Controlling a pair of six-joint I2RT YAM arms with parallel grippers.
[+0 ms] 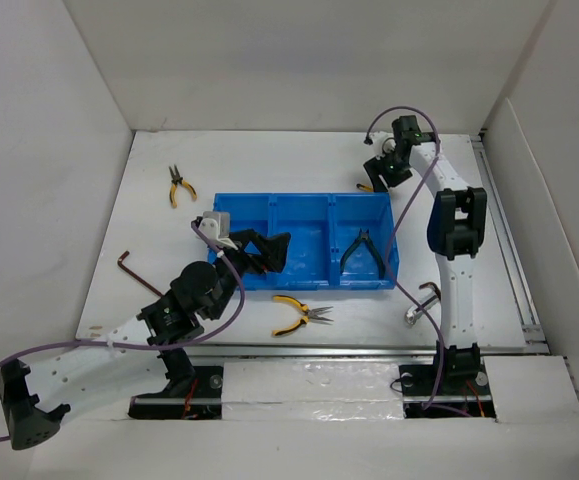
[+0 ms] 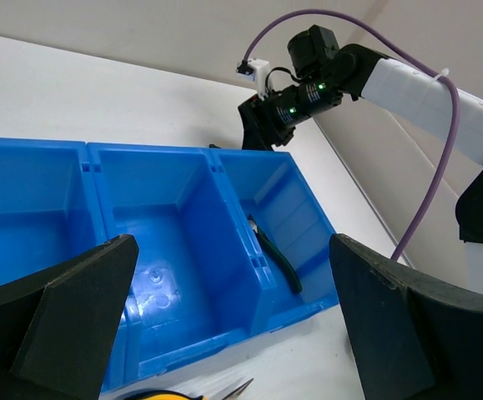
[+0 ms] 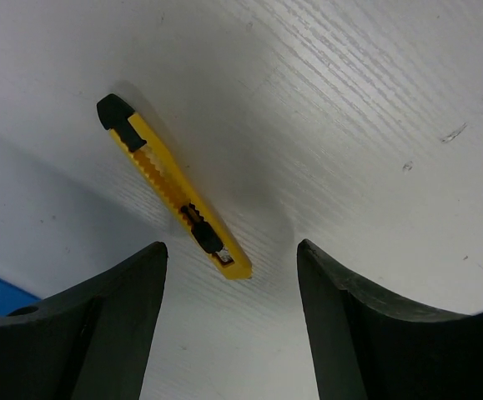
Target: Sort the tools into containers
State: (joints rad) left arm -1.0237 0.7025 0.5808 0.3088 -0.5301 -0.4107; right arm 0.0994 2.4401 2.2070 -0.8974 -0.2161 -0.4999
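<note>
In the middle of the white table lies the blue plastic tray with three square compartments (image 1: 309,281), and its right compartment already holds the dark green-handled pliers (image 1: 362,251). The left gripper (image 1: 267,252) hangs over the near part of the tray with its jaws spread fully wide and nothing between them. The right gripper (image 1: 384,168) hovers low over the table just beyond the far right corner of the tray; its jaws stand partly open and hold nothing. Under it lies the slim yellow-and-black stick-like tool with a ribbed slider (image 3: 174,196), flat on the table, diagonal to the fingers (image 3: 99,325), with only its lower end in the gap between them. This tool looks light and stiff, probably smooth plastic, so it may slip or turn if it is pinched near one end. Because it is thin and low, I judge the best hold is across its narrow width near the middle, with the fingertips almost touching the table.
</note>
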